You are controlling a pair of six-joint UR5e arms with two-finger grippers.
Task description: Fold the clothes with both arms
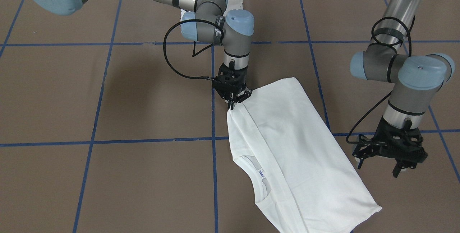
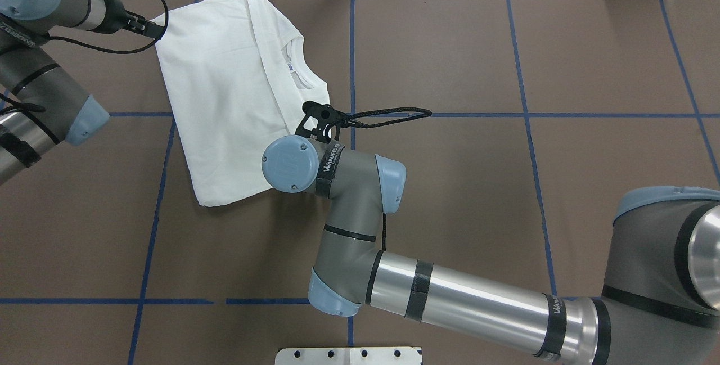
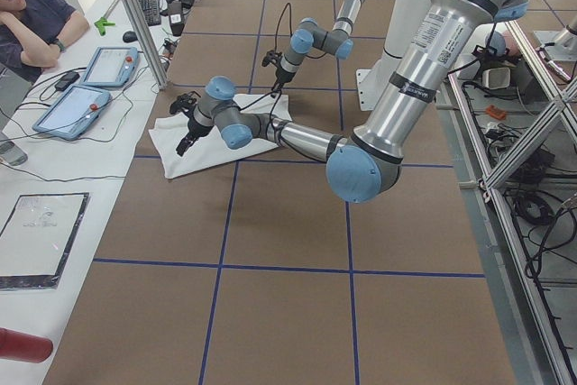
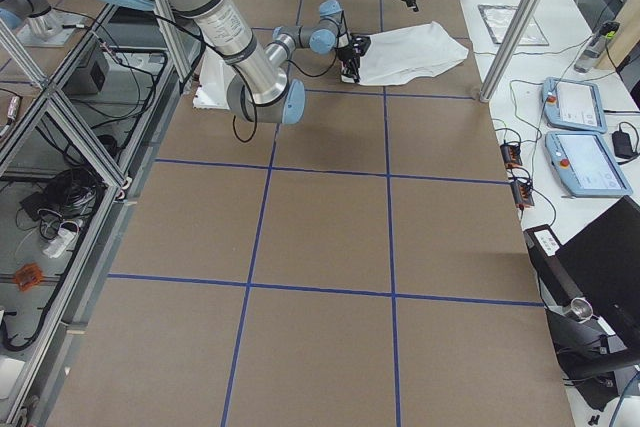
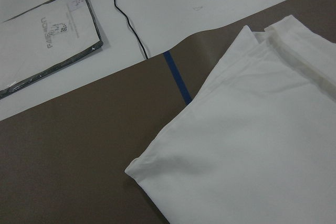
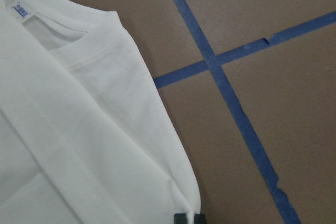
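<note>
A white cotton T-shirt (image 1: 305,147), folded lengthwise, is laid flat and at an angle on the brown counter (image 1: 107,100), which is marked into a grid by blue tape lines (image 1: 215,175). In the overhead view the garment is found in the far left part of the counter, on the left arm's side. Its ribbed collar (image 1: 256,182) is turned toward the middle of the counter, and a small white label (image 1: 261,173) with blue print is seen inside the neck opening. A folded band of cloth runs along the length of the garment beside the collar.

The black two-finger right gripper (image 1: 231,106) is pointed straight down at the T-shirt's corner nearest the robot on the collar side. Its fingers are drawn together on the fabric edge there, and the cloth is pinched between them. In the right wrist view the dark fingertips are seen right at the fold's corner.

The black left gripper (image 1: 379,168) is held just beside the opposite long edge of the T-shirt, apart from the cloth. Its fingers are spread wide and nothing is held between them.

A white metal plate (image 2: 349,355) is seen at the robot's edge of the counter. A seated person (image 3: 36,20) is visible at a side desk in the left exterior view.
</note>
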